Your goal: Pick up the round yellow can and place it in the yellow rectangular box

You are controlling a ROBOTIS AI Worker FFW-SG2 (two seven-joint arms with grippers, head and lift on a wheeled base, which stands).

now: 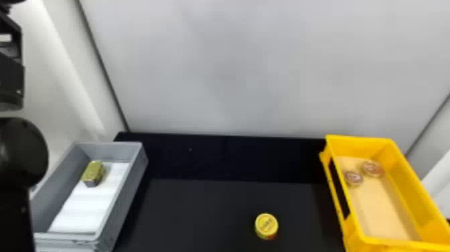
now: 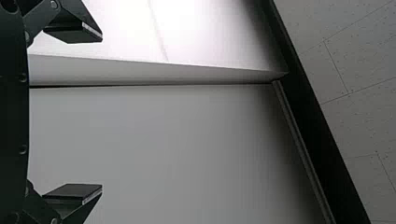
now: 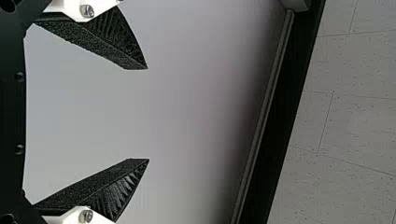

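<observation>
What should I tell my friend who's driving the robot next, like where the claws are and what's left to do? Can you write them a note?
Left claw: open, empty, in front of pale walls.
Right claw: open, empty, in front of a pale wall.
Where things are: the round yellow can is on the black table, between the grey box and the yellow box. Two round reddish things are in the yellow box.
Done: the can isn't picked up yet.
Left to do: grab the can, put it in the yellow box and let go.
</observation>
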